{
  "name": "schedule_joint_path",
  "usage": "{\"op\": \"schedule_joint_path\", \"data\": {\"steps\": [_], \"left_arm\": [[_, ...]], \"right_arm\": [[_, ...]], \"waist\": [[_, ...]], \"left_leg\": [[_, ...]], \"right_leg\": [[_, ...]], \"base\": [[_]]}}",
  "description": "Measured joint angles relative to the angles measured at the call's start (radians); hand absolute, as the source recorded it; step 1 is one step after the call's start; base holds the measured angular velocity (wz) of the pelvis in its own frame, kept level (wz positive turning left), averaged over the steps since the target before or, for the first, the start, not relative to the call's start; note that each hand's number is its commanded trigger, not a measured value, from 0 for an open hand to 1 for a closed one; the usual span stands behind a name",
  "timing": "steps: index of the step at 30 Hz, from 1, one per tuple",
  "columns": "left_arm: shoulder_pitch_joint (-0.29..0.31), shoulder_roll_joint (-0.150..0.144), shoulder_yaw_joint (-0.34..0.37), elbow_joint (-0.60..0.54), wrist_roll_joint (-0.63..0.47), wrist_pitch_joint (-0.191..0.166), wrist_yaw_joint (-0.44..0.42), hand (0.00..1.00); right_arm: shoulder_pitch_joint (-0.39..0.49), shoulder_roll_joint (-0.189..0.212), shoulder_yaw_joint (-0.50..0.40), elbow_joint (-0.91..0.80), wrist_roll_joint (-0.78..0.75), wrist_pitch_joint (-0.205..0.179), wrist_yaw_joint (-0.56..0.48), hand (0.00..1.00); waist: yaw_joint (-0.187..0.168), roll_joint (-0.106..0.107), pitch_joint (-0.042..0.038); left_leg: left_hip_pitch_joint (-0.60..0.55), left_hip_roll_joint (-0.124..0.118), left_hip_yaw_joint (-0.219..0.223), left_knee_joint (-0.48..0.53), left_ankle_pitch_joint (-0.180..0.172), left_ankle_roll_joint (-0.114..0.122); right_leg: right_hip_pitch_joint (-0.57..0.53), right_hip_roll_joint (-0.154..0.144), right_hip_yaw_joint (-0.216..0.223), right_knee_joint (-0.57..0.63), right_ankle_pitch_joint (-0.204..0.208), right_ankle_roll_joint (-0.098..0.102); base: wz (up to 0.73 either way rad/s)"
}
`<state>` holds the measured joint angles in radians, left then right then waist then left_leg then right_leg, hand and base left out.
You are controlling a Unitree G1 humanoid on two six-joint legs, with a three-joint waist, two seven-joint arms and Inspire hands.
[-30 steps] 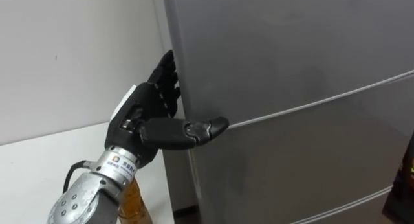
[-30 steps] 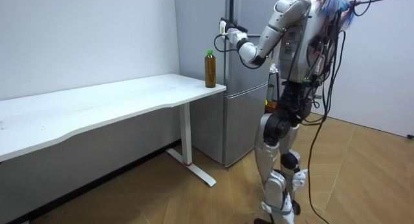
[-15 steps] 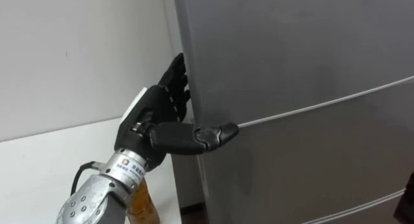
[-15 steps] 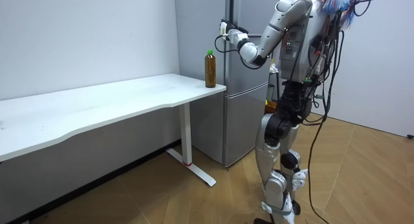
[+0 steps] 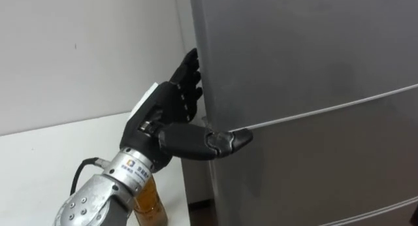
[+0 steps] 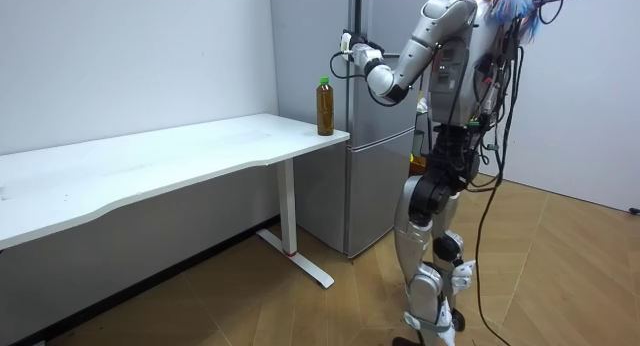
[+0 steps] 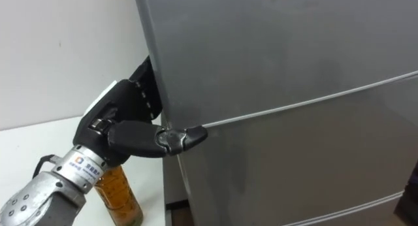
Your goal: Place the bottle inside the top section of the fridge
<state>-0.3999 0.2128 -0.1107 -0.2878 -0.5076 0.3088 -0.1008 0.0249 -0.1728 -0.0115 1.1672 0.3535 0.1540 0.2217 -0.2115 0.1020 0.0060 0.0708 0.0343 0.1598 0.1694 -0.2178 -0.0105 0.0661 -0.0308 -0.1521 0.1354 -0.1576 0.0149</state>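
A grey fridge (image 5: 313, 56) stands before me with its doors closed; a thin seam parts the upper door from the one below. My left hand (image 5: 166, 115) is raised at the upper door's left edge. Its fingers (image 5: 189, 82) lie fairly straight against the side of that edge, and the thumb (image 5: 222, 140) stretches across the front along the seam. The bottle (image 5: 147, 200), amber liquid with a green cap (image 6: 324, 81), stands upright on the white table's corner (image 6: 335, 136), below my left forearm and beside the fridge. A dark sliver of my right hand (image 7: 413, 187) shows at the lower right edge.
The long white table (image 6: 200, 151) runs along the wall on the room view's left, its end close to the fridge (image 6: 375, 186). I stand upright on a wooden floor (image 6: 560, 276) in front of the fridge, with open floor behind me.
The eye view has shifted, so the fridge edge and hand sit further right in the picture. My left hand stays at the door's edge. The door is still closed.
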Motion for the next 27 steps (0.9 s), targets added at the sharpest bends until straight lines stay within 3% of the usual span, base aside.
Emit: {"op": "schedule_joint_path", "data": {"steps": [7,9,10,13,15,17,23,27], "left_arm": [[0.000,-0.004,-0.007,-0.005,-0.001,0.000,0.000,0.03],[0.000,-0.005,-0.008,-0.006,-0.002,0.000,0.000,0.44],[0.000,-0.006,-0.008,-0.006,-0.002,0.000,0.000,0.52],[0.000,-0.009,-0.006,-0.006,-0.002,0.000,0.001,0.68],[0.000,-0.011,-0.003,-0.010,-0.002,-0.003,0.002,0.73],[0.005,-0.011,0.003,-0.015,-0.002,-0.003,0.007,0.85],[0.023,-0.020,-0.014,-0.068,-0.012,-0.008,-0.015,0.87],[0.046,-0.029,-0.023,-0.087,-0.020,-0.010,-0.024,0.80]], "right_arm": [[-0.001,0.000,0.028,0.005,0.019,-0.013,-0.001,0.00],[0.001,-0.001,0.033,0.006,0.035,-0.013,-0.001,0.00],[0.002,-0.001,0.035,0.006,0.037,-0.013,-0.001,0.00],[0.006,-0.003,0.048,0.006,0.043,-0.021,-0.001,0.00],[0.011,-0.009,0.060,0.006,0.050,-0.024,-0.001,0.00],[0.010,-0.014,0.071,0.006,0.059,-0.027,-0.001,0.00],[0.009,-0.021,0.106,0.006,0.074,-0.032,-0.003,0.00],[0.006,-0.022,0.110,0.007,0.075,-0.033,-0.003,0.00]], "waist": [[0.002,-0.002,-0.0018],[0.004,-0.003,-0.0020],[0.005,-0.003,-0.0020],[0.012,-0.004,-0.0028],[0.027,-0.006,-0.0038],[0.029,-0.006,-0.0039],[0.031,-0.007,-0.0043],[0.031,-0.007,-0.0043]], "left_leg": [[-0.001,0.000,-0.001,0.000,0.000,0.000],[0.000,0.000,-0.001,0.000,0.000,0.000],[0.000,0.000,-0.001,0.000,0.000,0.000],[0.000,0.000,-0.001,0.000,0.000,0.000],[0.000,0.000,-0.004,0.000,0.000,0.000],[0.000,-0.002,-0.011,0.000,0.000,0.000],[0.001,-0.003,-0.011,0.000,0.000,0.000],[0.003,-0.005,-0.011,0.000,0.000,0.000]], "right_leg": [[0.001,0.000,-0.008,0.000,0.000,0.000],[0.000,0.000,-0.012,0.000,0.000,0.000],[0.000,0.000,-0.013,0.000,0.000,0.000],[0.000,0.000,-0.013,0.000,0.000,0.000],[0.000,0.000,-0.013,0.000,0.000,0.000],[0.000,-0.002,-0.014,0.000,0.000,0.000],[0.003,-0.003,-0.012,0.001,0.000,0.000],[0.001,-0.004,-0.009,0.001,0.000,0.000]], "base": [[0.01],[0.00],[0.00],[0.00],[0.04],[0.12],[-0.03],[0.03]]}}
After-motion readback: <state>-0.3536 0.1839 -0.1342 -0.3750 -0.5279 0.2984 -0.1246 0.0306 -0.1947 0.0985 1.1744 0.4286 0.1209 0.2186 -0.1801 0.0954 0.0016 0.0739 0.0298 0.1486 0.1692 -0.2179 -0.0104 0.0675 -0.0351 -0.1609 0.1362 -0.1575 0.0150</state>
